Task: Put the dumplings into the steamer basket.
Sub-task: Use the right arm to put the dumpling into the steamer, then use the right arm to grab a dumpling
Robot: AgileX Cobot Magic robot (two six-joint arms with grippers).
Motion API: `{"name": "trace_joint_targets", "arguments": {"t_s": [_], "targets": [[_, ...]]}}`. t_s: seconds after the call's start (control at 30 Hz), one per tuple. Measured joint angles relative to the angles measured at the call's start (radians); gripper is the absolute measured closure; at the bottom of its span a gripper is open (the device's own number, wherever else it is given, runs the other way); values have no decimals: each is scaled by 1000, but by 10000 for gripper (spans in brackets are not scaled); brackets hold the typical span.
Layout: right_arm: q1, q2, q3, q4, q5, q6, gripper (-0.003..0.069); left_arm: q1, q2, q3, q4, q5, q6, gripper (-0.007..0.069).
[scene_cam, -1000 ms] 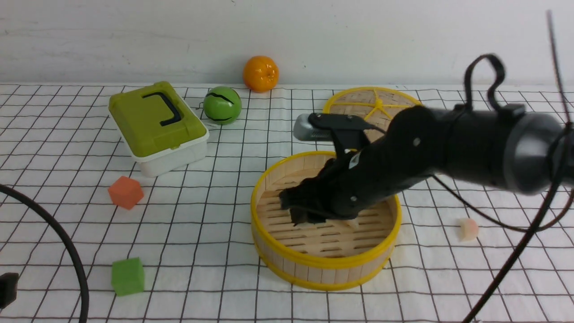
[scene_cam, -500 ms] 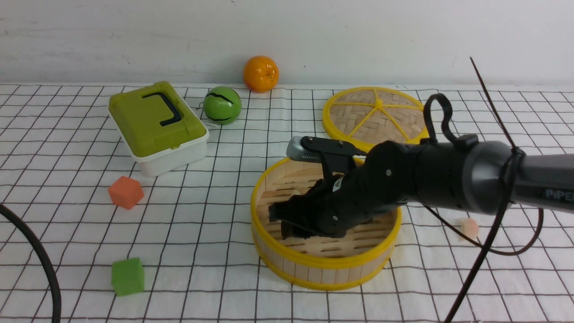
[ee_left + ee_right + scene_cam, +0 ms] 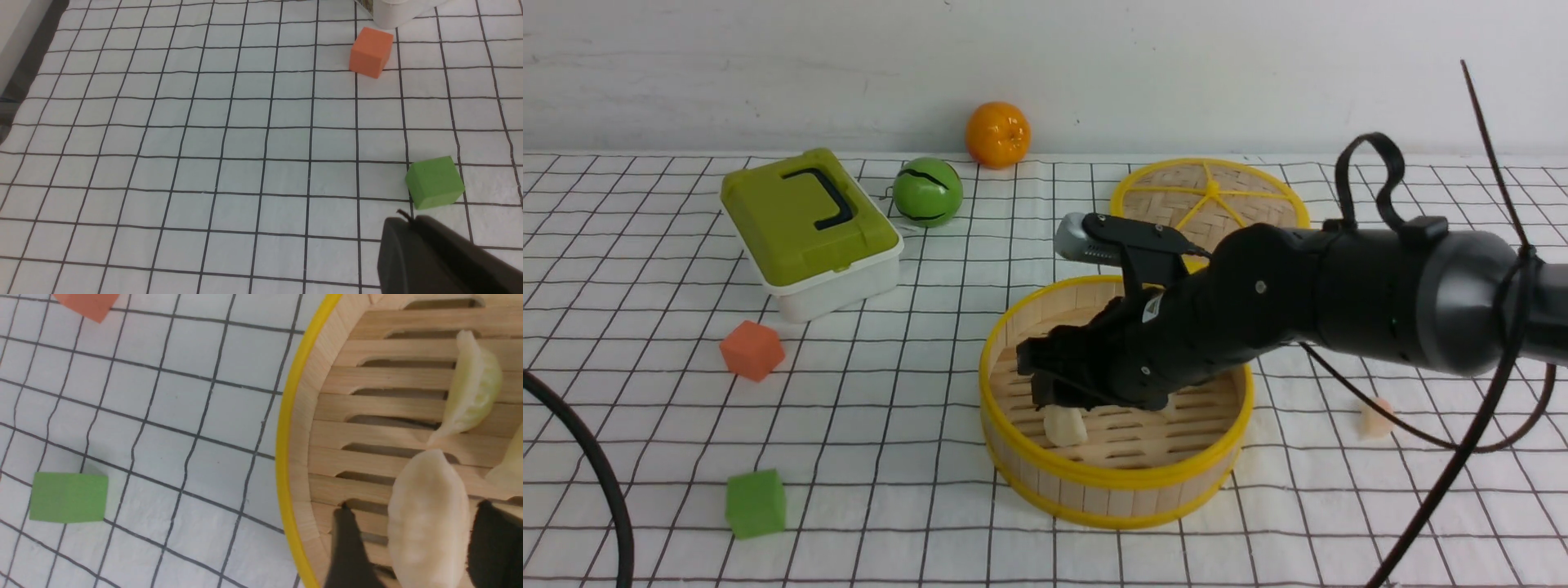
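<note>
The steamer basket point(image 3: 1111, 478) stands in the middle of the cloth. My right gripper point(image 3: 1062, 394) hangs inside it at its left side, open. A cream dumpling point(image 3: 1063, 426) stands on the slotted floor right under the fingertips. In the right wrist view the gripper point(image 3: 414, 506) straddles this dumpling point(image 3: 429, 522) with a gap on each side. A pale green dumpling point(image 3: 474, 388) and the edge of a third point(image 3: 510, 465) lie further in, inside the yellow rim point(image 3: 286, 457). A pinkish dumpling point(image 3: 1376, 416) lies on the cloth right of the basket. My left gripper point(image 3: 402, 220) is shut, above the cloth by the green cube.
The flat woven lid point(image 3: 1209, 204) lies behind the basket. A green lidded box point(image 3: 809, 220), a green ball point(image 3: 928, 192) and an orange point(image 3: 997, 133) stand at the back left. An orange cube point(image 3: 752, 349) and a green cube point(image 3: 756, 502) sit on the left.
My right gripper dipped low into the basket, then rose a little. The cream dumpling now shows on the basket floor under the open fingers.
</note>
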Motion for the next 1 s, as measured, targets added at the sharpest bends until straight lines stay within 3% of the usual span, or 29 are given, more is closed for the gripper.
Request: {"name": "trace_joint_targets", "arguments": {"t_s": [0.1, 0.13, 0.2, 0.27, 0.3, 0.37, 0.47, 0.53, 0.63, 0.73, 0.87, 0.97, 1.0], "targets": [[0, -4, 0, -93, 29, 0, 417, 0, 0, 0, 1, 15, 0, 615], [0, -5, 0, -113, 35, -1, 425, 0, 0, 0, 1, 18, 0, 615], [-14, -16, 0, -202, 93, -10, 540, 0, -10, 0, -2, 27, 0, 612], [-34, -29, 1, -245, 121, -9, 585, 0, -25, 1, -7, 29, 6, 610], [-89, -57, 2, -302, 147, 7, 644, 0, -62, 15, -4, 15, 14, 608], [-133, -71, 2, -324, 151, 24, 666, 0, -90, 31, 7, -7, 8, 606], [-341, -83, 0, -340, 185, 98, 679, 0, -206, 118, 73, -107, -53, 606], [-390, -72, 0, -340, 208, 111, 672, 0, -238, 146, 87, -141, -62, 606], [-476, -37, 0, -355, 240, 96, 616, 0, -322, 233, 116, -245, -65, 606], [-500, 10, -25, -387, 238, 35, 449, 0, -379, 319, 174, -340, -90, 606], [-513, 99, -171, -428, 293, -41, 244, 0, -405, 345, 225, -331, -170, 606], [-517, 172, -295, -425, 371, -156, 152, 0, -406, 349, 258, -313, -209, 606], [-517, 223, -365, -407, 428, -257, 118, 0, -406, 349, 269, -303, -226, 606]]}}
